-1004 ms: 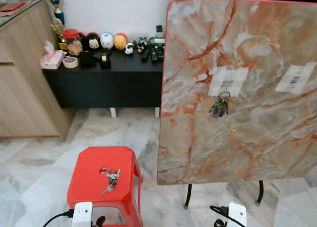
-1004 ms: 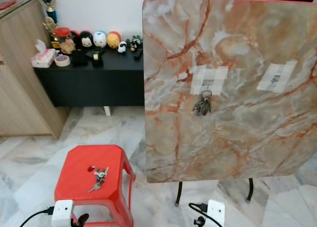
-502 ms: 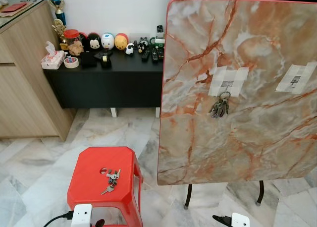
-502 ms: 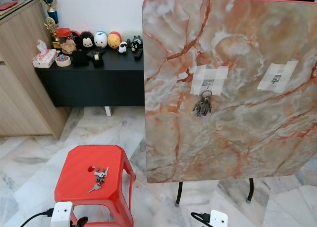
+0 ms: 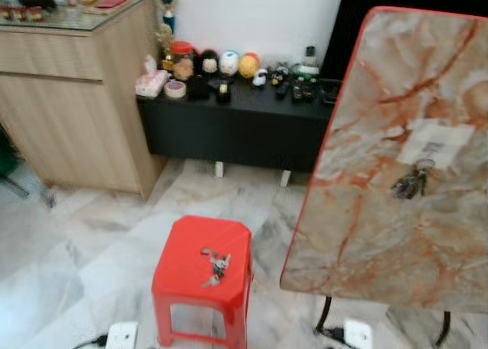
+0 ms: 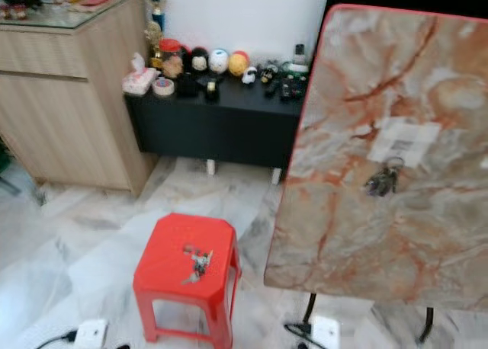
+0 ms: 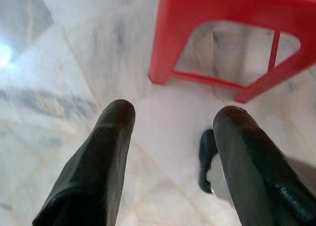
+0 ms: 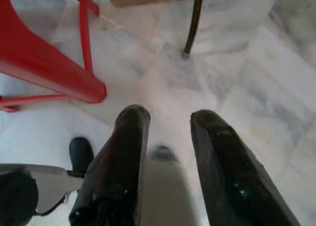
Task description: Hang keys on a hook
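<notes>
Both my hands hang low over the floor, moving: left hand [image 7: 168, 152] and right hand [image 8: 165, 147] fingers spread, empty. One loose key bunch [image 5: 214, 266] lies on the red stool [image 5: 200, 246], waiting for pickup. Farther off, a second bunch [image 5: 412, 183] already hangs on the tipped-up marble surface [image 5: 366, 235].

Keys [image 5: 214, 267] lie on the stool [image 5: 183, 269], left of the upright tabletop [image 5: 396, 227]
</notes>
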